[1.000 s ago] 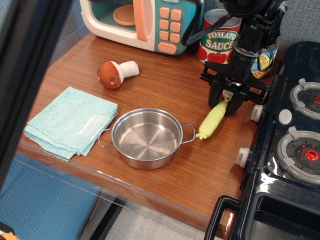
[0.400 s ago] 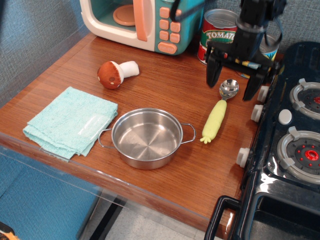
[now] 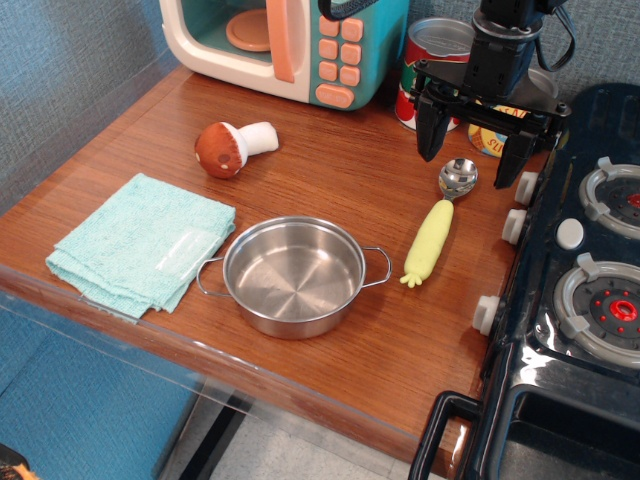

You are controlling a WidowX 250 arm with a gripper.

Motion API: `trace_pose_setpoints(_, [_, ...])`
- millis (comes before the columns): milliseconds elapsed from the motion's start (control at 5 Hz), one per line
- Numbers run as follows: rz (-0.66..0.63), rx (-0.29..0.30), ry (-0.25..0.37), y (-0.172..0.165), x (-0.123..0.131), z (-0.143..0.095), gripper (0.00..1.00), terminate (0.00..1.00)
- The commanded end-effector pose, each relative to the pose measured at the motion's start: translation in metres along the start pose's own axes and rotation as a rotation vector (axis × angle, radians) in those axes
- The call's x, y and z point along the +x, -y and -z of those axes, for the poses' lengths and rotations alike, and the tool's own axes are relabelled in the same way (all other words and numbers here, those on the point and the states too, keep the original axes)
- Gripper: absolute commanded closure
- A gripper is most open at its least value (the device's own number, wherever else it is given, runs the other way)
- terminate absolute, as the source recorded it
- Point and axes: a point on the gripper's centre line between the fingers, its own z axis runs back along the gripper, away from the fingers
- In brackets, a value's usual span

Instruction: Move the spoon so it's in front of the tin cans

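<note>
Spoon [image 3: 439,222] flat on the wooden table [image 3: 330,170], free of any grip, shiny bowl pointing toward the tin cans [image 3: 440,50] and pale yellow-green handle trailing toward the near edge, frilled tip close to the steel pan [image 3: 293,276]. Just in front of the cans, beside the dark toy stove [image 3: 570,300]. Gripper [image 3: 475,165] raised above the spoon's bowl, fingers [image 3: 428,135] spread wide apart, holding nothing, partly hiding the cans behind. Farther left: toy mushroom [image 3: 233,147] on its side, folded teal cloth [image 3: 140,243] near the table's front corner, toy microwave [image 3: 285,45] at the back
</note>
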Motion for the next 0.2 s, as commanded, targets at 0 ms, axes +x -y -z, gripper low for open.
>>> trace_pose_setpoints(0, [0.001,-0.015,0.078,0.001,0.0016,-0.035,0.0,1.0])
